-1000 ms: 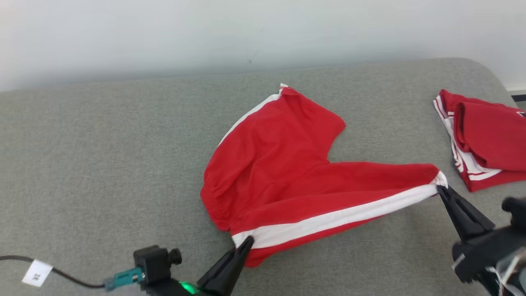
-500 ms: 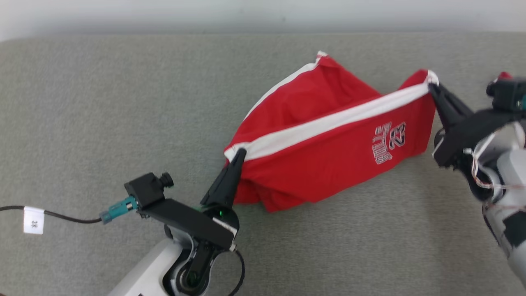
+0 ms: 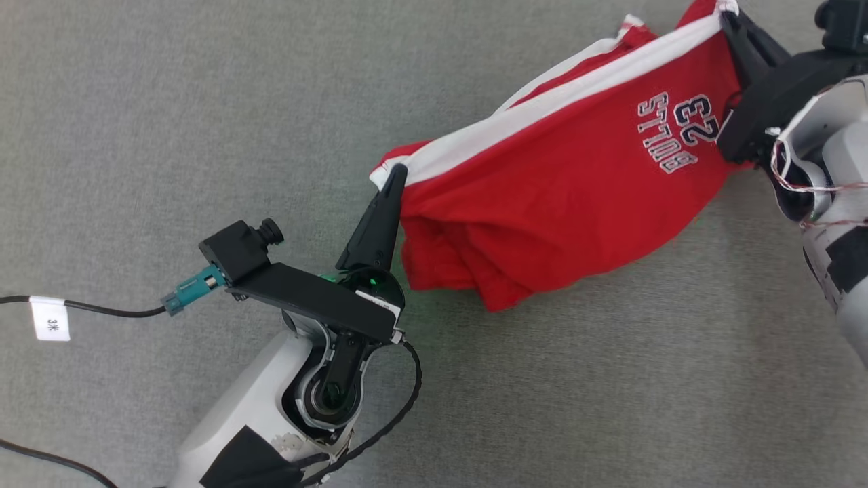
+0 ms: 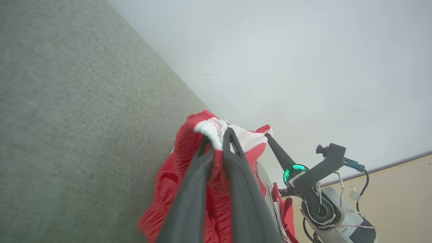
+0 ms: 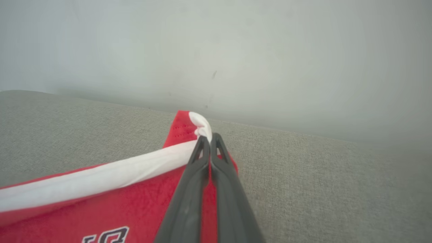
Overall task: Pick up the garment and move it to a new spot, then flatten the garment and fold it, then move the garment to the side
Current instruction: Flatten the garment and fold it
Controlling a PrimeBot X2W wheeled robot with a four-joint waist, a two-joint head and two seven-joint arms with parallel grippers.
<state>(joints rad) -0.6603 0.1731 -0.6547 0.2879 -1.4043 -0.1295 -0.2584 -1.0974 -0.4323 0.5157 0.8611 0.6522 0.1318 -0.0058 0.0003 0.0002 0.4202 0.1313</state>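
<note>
The left end effector (image 3: 395, 177) is closed on a corner of the red shorts (image 3: 563, 183), its two dark fingers pinching the end of the white side stripe (image 3: 542, 108). In the left wrist view the fingers (image 4: 202, 162) clamp bunched red and white cloth between them. The right end effector (image 3: 729, 19) is shut tight on the other end of the same stripe, near the top right of the head view; the right wrist view shows its tips (image 5: 209, 139) squeezing a small white tuft of the hem.

The shorts hang stretched between the two end effectors above the grey cloth-covered counter (image 3: 135, 135), the stripe running taut from one grip to the other. The right end is farther up the head view than the left. White lettering and the number 23 (image 3: 678, 132) sit upside down near the right grip. The loose lower folds (image 3: 475, 264) sag beneath the left grip; whether they touch the counter cannot be told.

A black cable with a white tag (image 3: 49, 318) lies at the left. A pale wall (image 5: 236, 50) stands behind the counter.
</note>
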